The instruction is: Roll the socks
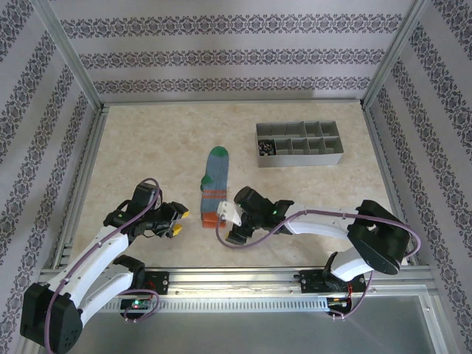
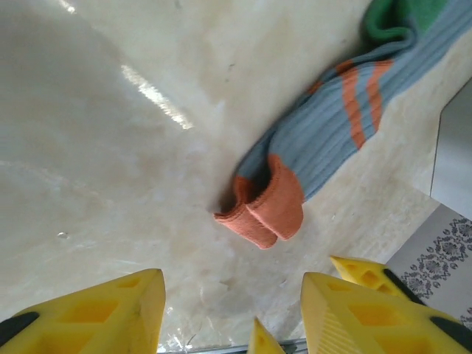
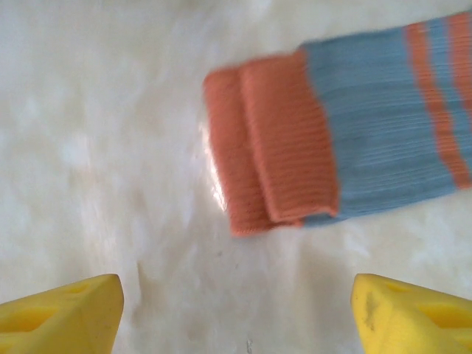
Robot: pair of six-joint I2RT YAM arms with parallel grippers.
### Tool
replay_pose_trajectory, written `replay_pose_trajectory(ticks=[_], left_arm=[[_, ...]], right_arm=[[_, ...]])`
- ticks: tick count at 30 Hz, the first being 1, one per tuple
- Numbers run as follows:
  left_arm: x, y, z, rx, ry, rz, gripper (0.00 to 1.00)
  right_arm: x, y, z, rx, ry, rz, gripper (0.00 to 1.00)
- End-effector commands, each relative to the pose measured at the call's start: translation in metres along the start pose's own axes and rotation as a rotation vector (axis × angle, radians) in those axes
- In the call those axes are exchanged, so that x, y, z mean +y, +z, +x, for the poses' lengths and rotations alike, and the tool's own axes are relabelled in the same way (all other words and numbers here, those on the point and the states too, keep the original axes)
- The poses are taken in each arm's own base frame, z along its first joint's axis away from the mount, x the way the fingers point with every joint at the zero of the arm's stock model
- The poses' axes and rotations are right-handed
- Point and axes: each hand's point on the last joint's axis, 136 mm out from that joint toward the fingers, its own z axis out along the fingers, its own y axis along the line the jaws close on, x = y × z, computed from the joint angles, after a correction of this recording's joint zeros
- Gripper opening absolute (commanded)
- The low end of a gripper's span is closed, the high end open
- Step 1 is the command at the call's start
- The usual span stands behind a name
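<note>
Remote inspection, both arms in view. Two grey-blue socks (image 1: 215, 181), one on the other, lie flat on the table (image 1: 133, 155) near its middle. They run near to far, with the green toes (image 1: 218, 154) at the far end and the orange cuffs (image 3: 269, 140) at the near end. Two orange stripes cross the upper one's leg. At the cuffs I see two orange layers, one lying on the other. The left gripper (image 1: 180, 221) sits just left of the cuffs. Its yellow fingers (image 2: 110, 313) are parted with nothing between them, and the cuffs lie ahead of them, not touching. The right gripper (image 3: 236, 310) sits just right of the cuffs, spread wide and released, grasping nothing, over bare table short of the cuffs. A grey compartmented tray (image 1: 302, 158) stands at far right, well apart from the socks.
</note>
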Motion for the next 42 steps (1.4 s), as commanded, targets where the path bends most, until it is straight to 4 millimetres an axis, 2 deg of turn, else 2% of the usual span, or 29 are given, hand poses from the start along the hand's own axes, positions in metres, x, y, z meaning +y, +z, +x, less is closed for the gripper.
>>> replay_pose_trajectory(ticks=[1,5,10,12,15,21,23,26,32,35,38,42], left_arm=[[-0.013,0.002,-0.001,0.011,-0.032,0.063,0.50],[-0.011,0.007,-0.003,0.014,-0.047,0.063,0.50],[-0.012,0.008,-0.004,0.007,-0.061,0.082,0.50],[-0.011,0.007,-0.003,0.007,-0.059,0.086,0.50],[-0.010,0.006,-0.003,0.006,-0.058,0.085,0.50],[-0.006,0.005,-0.002,0.003,-0.063,0.085,0.50],[-0.004,0.006,-0.002,0.004,-0.066,0.084,0.50],[-0.004,0.006,-0.002,0.008,-0.065,0.079,0.50],[-0.001,0.010,0.000,0.025,-0.059,0.063,0.50],[0.001,0.012,0.001,0.034,-0.057,0.058,0.50],[0.003,0.016,0.002,0.048,-0.063,0.051,0.49],[0.001,0.019,0.002,0.058,-0.060,0.052,0.44]], right_arm=[[-0.018,0.007,-0.017,0.012,-0.339,0.134,0.78],[-0.023,0.027,-0.023,0.071,-0.440,0.188,0.76],[-0.032,0.046,-0.032,0.106,-0.449,0.222,0.72],[-0.033,0.051,-0.033,0.117,-0.448,0.216,0.68],[-0.029,0.054,-0.037,0.118,-0.427,0.183,0.51],[-0.018,0.048,-0.038,0.100,-0.391,0.144,0.15],[-0.014,0.044,-0.038,0.093,-0.375,0.127,0.07],[-0.007,0.035,-0.044,0.067,-0.327,0.086,0.01],[0.018,0.018,-0.059,-0.002,-0.171,-0.067,0.00],[0.029,0.019,-0.060,-0.007,-0.078,-0.166,0.00],[0.026,0.026,-0.058,0.012,0.022,-0.225,0.00],[0.011,0.030,-0.060,0.008,0.153,-0.282,0.00]])
